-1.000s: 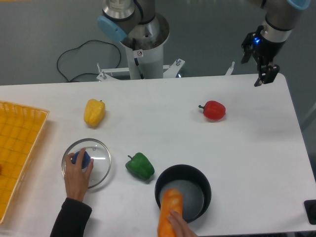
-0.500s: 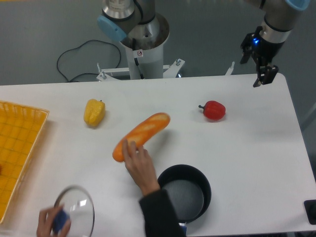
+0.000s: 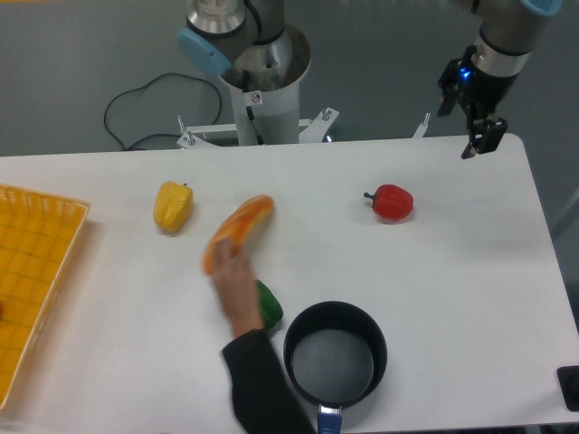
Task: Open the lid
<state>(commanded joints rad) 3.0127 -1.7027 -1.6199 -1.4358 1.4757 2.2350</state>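
Note:
The lid is out of view in the current frame. The dark saucepan stands uncovered at the table's front edge, its blue handle pointing off the front. My gripper hangs above the far right corner of the table, far from the saucepan. Its fingers are wide open and hold nothing.
A person's hand reaches in from the front and holds an orange bread loaf left of centre. A green pepper lies partly hidden beside that arm. A yellow pepper, a red pepper and a yellow basket are on the table.
The lid, held by a hand at the front left, has left the view. The loaf was lifted from the saucepan and moved left of centre. My gripper has barely moved.

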